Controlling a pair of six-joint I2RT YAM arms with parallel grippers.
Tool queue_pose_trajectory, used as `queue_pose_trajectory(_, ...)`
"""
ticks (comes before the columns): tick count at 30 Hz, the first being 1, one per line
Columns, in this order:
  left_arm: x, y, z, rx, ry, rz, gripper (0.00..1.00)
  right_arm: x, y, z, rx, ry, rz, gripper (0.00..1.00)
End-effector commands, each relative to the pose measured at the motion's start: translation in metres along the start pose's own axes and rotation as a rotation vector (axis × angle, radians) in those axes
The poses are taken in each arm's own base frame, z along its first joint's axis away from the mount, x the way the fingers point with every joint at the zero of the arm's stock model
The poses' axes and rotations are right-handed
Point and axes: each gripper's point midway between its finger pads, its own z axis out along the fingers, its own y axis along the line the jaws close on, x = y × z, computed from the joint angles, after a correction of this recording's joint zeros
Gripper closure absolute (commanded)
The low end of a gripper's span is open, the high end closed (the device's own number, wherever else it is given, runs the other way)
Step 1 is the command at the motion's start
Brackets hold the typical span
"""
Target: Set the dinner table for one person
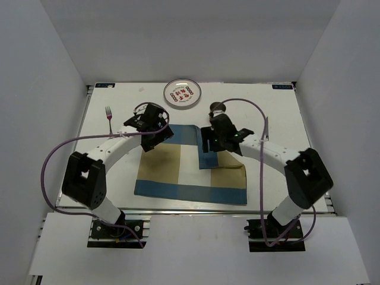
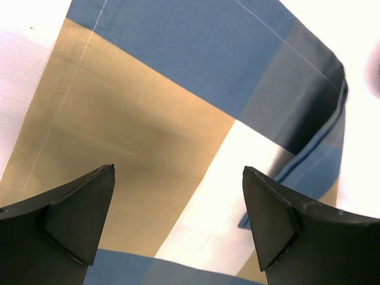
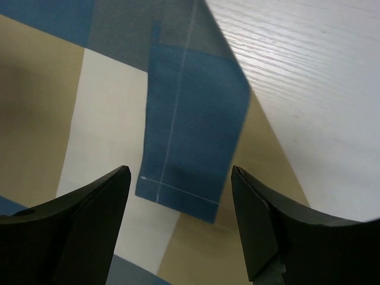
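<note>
Spread wide and holding nothing above the blue-and-tan checked cloth placemat (image 1: 161, 171): left gripper (image 2: 178, 173), right gripper (image 3: 181, 173). Under that placemat, flat: the large white rectangular dinner table (image 1: 285, 113).

Bowed inward: left arm (image 1: 113, 148), right arm (image 1: 270, 151). Spread wide, pointing down: left claw (image 2: 178, 172), right claw (image 3: 179, 172).

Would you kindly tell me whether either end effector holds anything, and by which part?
Nothing: left end effector and right end effector are both open.
</note>
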Motion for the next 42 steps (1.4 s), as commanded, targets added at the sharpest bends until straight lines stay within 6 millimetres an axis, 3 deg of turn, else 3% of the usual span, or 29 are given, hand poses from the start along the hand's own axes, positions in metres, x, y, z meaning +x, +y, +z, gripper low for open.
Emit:
queue_pose_trajectory(1,0.006,-0.003,-0.011,0.067,-0.002,-0.019,0.02,0.002,0.011,0.017,0.068,0.03,-0.063,0.26)
queue_pose_trajectory(5,0.022,0.01,-0.009,0.075,0.024,-0.023,0.02,0.028,0.034,0.032,0.054,0.096,-0.126,0.31)
queue_pose_trajectory(12,0.048,0.03,0.004,0.053,0.079,-0.014,0.02,0.062,0.043,0.046,0.066,0.168,-0.167,0.46)
queue_pose_trajectory(15,0.057,0.037,0.011,0.041,0.095,-0.009,0.02,0.07,0.04,0.05,0.099,0.185,-0.18,0.55)
queue_pose_trajectory(16,0.059,0.038,0.012,0.041,0.102,-0.007,0.02,0.071,0.04,0.051,0.107,0.189,-0.18,0.65)
queue_pose_trajectory(18,0.065,0.044,0.018,0.022,0.118,-0.004,0.02,0.075,0.039,0.052,0.12,0.196,-0.185,0.74)
queue_pose_trajectory(22,0.072,0.051,0.026,-0.005,0.134,0.001,0.02,0.076,0.04,0.051,0.131,0.191,-0.186,0.81)
queue_pose_trajectory(28,0.082,0.06,0.034,-0.028,0.155,0.001,0.02,0.079,0.039,0.053,0.137,0.204,-0.189,0.84)
queue_pose_trajectory(33,0.084,0.064,0.035,-0.035,0.158,0.004,0.02,0.077,0.054,0.046,0.079,0.193,-0.174,0.61)
queue_pose_trajectory(38,0.084,0.062,0.035,-0.032,0.157,0.002,0.02,0.077,0.068,0.038,0.046,0.181,-0.187,0.59)
queue_pose_trajectory(42,0.085,0.062,0.036,-0.028,0.162,0.0,0.02,0.089,0.062,0.048,0.085,0.212,-0.2,0.64)
